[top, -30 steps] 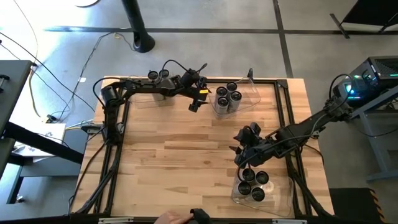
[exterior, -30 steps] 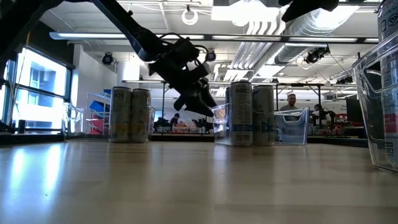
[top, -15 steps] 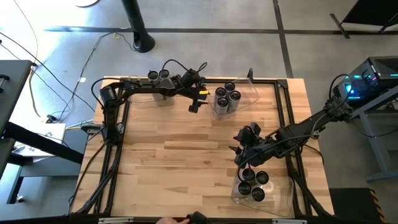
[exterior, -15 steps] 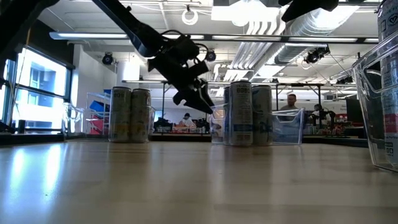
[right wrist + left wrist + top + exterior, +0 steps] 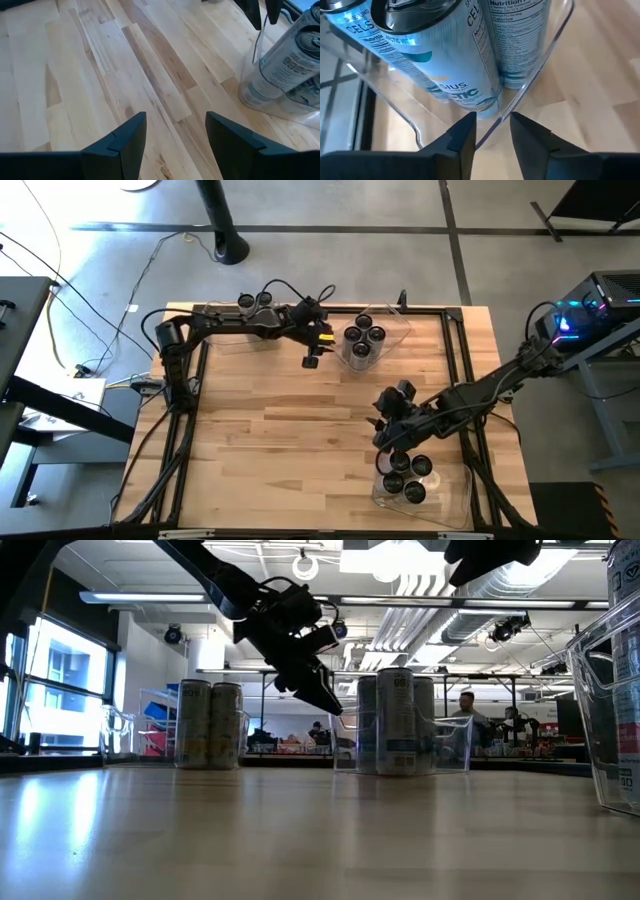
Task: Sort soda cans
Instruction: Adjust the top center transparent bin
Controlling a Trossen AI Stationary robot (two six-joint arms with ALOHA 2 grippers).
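Left jaws: left gripper (image 5: 491,131) narrowly parted, astride the clear bin's wall (image 5: 540,65); contact could not be told.
Task's thing: four soda cans (image 5: 364,341) stood upright in that bin, far side of table (image 5: 270,440), just right of these jaws.
Axis: cans' long axis vertical.
Nearer arm: left, judged; any bin move would depend on it.
Right jaws: right gripper (image 5: 176,131) spread, empty, beside the near-right bin of cans (image 5: 403,473).
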